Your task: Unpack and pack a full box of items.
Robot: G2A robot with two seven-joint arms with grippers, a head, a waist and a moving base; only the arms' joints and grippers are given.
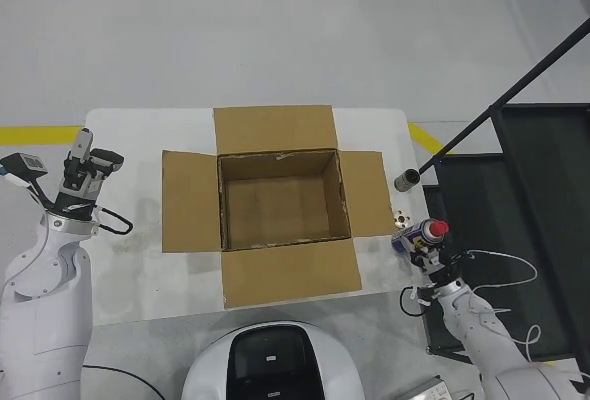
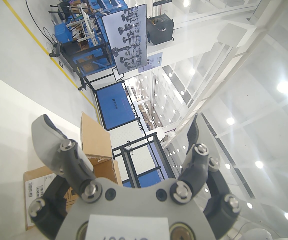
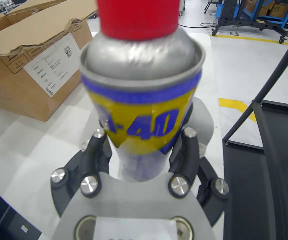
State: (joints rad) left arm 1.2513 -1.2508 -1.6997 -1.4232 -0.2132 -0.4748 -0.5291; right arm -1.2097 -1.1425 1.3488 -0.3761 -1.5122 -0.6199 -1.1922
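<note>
An open cardboard box [image 1: 280, 207] stands mid-table with all flaps spread; its inside looks bare. At the table's right edge, beside the box's right flap, my right gripper [image 1: 422, 245] is opening around a spray can [image 1: 435, 232]. Up close the spray can [image 3: 144, 76] has a red cap and a blue and yellow label, and the right gripper [image 3: 144, 141] has its fingers around its lower body, with the box [image 3: 31, 58] beyond. My left gripper [image 1: 92, 160] is held off the table's left edge. In its own view the left gripper [image 2: 121, 136] is open, holds nothing and tilts toward the ceiling.
A small dark cylinder [image 1: 407, 180] and a small white item [image 1: 403, 215] lie on the table [image 1: 135, 280] right of the box. A black metal rack [image 1: 535, 200] stands close to the table's right side. Bare tabletop lies left of the box.
</note>
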